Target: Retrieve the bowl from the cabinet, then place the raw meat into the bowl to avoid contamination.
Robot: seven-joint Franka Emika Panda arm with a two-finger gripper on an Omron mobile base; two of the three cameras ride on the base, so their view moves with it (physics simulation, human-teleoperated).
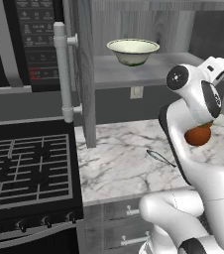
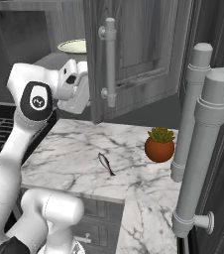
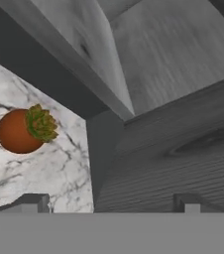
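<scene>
The cabinet [image 1: 134,30] stands open, its grey wood-grain doors swung out over the counter. On its lower shelf sits the bowl [image 1: 133,51], upright, cream-white with a pale inside and a greenish underside; in the left base view it lies toward twelve o'clock, above the arm. From the right base view only a slice of the bowl's [image 2: 73,46] rim peeks out at about eleven o'clock, between the arm's upper casing and the open door [image 2: 134,49] with its pale bar handle [image 2: 109,62].

Below, on the marble counter [image 1: 119,163], the raw meat [image 1: 158,157] lies flat, a thin dark silver sliver near the counter's middle, well apart from the bowl above it. In the right base view the same sliver [image 2: 106,163] sits near the centre, with the plant pot [image 2: 159,145] at about three o'clock from it, near but not touching.

The arm is raised beside the shelf. In the hand view the gripper [image 3: 113,201] shows two small dark fingertips [image 3: 32,201] at six o'clock, spread wide with nothing between them. Past them are grey wood-grain panels of the cabinet, and at nine o'clock the pot [image 3: 20,131] with its green leaves on the marble.

At the left, around eight o'clock in the left base view, is the black stove [image 1: 27,168], with the microwave [image 1: 37,39] above it at eleven o'clock.
</scene>
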